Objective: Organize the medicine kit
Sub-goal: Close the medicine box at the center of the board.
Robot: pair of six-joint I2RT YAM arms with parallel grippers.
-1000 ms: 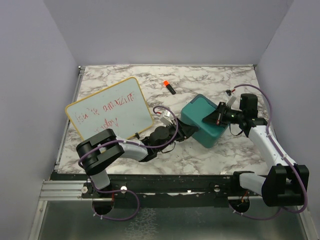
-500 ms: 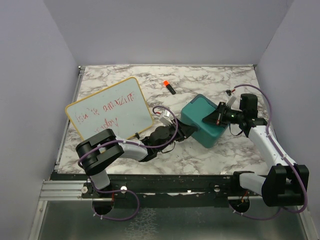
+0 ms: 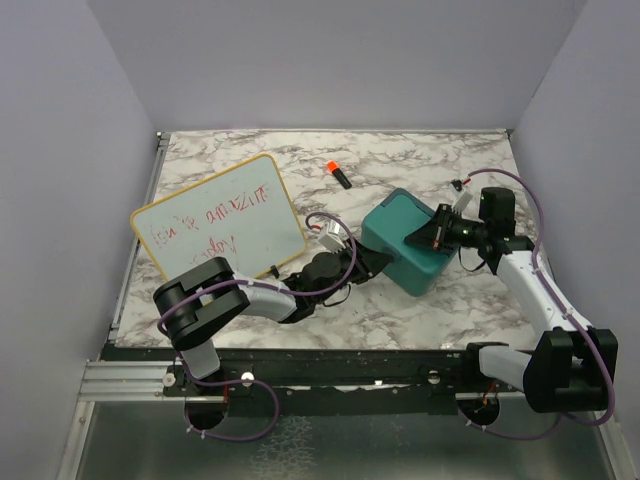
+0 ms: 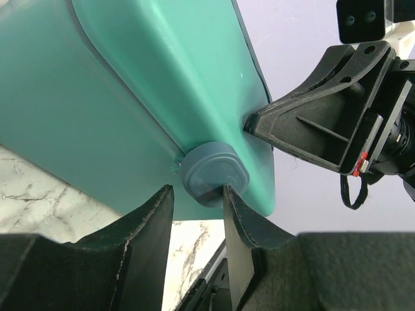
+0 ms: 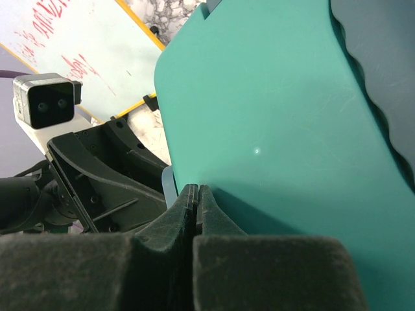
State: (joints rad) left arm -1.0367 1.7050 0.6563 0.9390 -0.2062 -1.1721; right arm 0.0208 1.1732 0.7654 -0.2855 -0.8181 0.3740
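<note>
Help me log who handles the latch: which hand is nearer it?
Left. The left hand straddles the latch on the case's edge; the right hand, shut, rests its tip against the case's top, close by but beside the latch.

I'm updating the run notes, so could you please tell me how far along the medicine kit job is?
Done: nothing visible yet; the medicine kit sits closed on the table.
In hand: the left hand brackets the grey-blue latch on the kit's edge, while the shut right hand rests against it.
Left: opening it and sorting the contents, which are hidden.
</note>
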